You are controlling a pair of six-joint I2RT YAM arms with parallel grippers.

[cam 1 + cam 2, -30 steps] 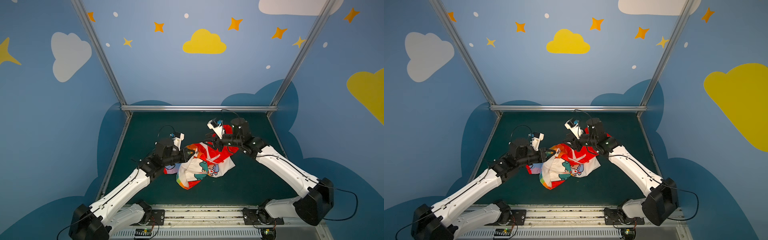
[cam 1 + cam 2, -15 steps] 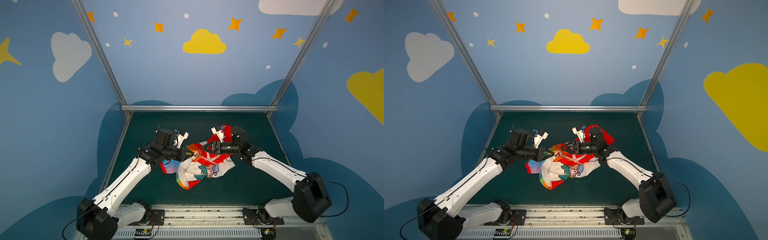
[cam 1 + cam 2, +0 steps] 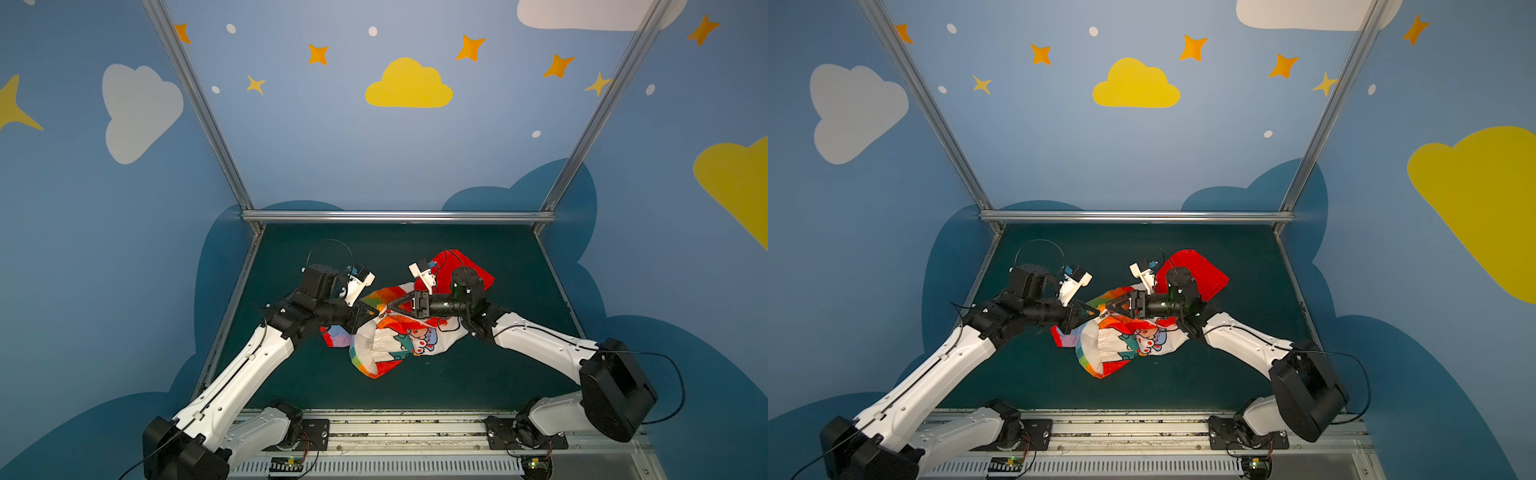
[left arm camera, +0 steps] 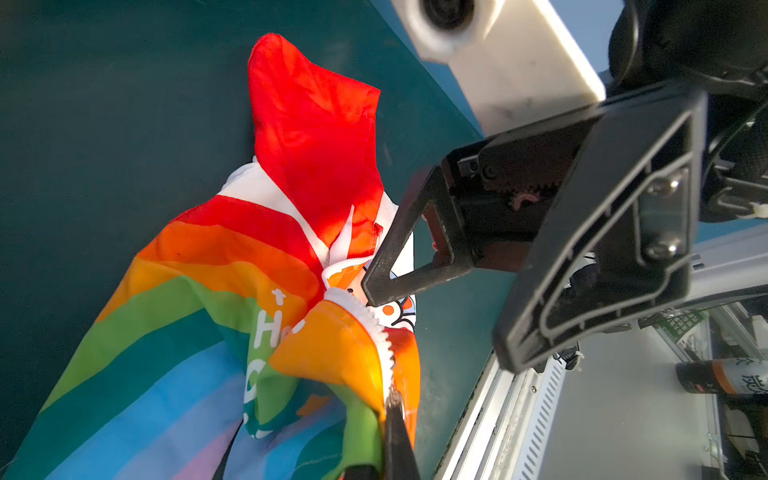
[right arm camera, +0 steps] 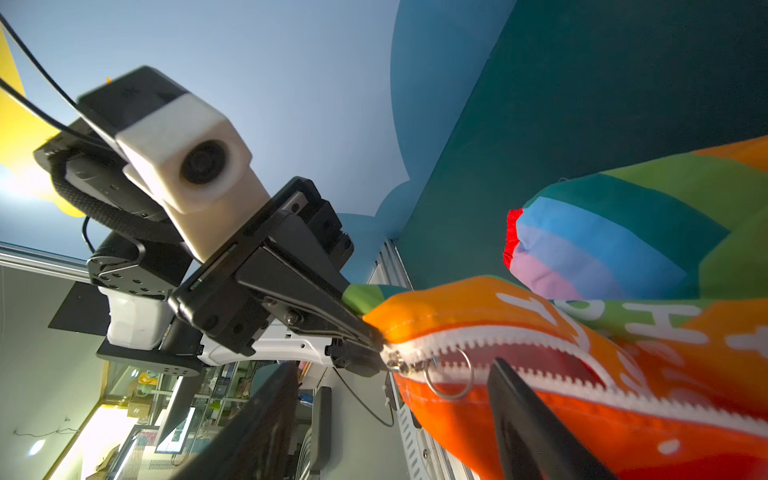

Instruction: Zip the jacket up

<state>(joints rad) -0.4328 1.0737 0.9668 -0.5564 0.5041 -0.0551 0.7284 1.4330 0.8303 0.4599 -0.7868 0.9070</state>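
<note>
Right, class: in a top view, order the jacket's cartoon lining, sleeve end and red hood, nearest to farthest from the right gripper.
1. Cartoon lining, at the front, just below the right gripper.
2. Sleeve end, off to the left.
3. Red hood, at the back right, beyond the wrist.

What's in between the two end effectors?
The zipper's metal ring pull hangs between the left end effector, shut on the jacket, and the open right end effector; the right wrist view shows it.
</note>
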